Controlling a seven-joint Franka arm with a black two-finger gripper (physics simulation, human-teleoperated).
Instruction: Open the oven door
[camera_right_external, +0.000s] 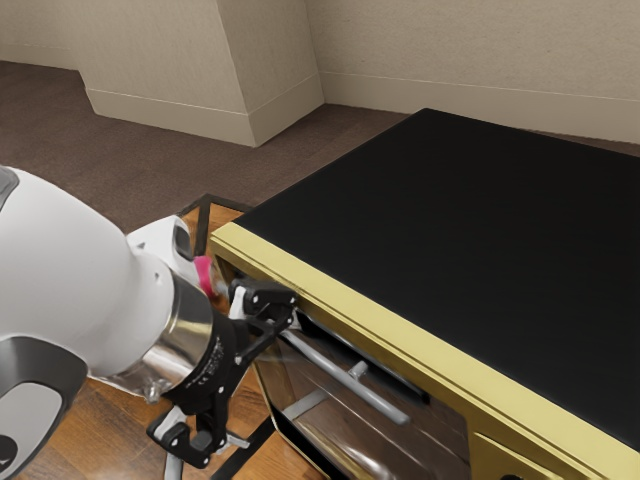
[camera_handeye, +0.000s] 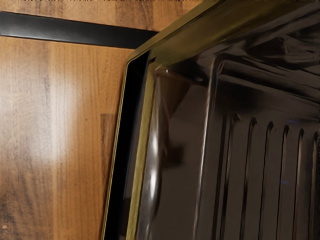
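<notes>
Handle at front of oven

It looks like a kitchen, or a plain room fitted out as one, going by the near oven with its bar handle. On the far side, beige walls with pale baseboards rise from a dark brown floor, like a home's or an office's.

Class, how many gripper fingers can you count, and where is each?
2: one finger near the handle's upper end, the other lower, above the wooden floor.
</notes>
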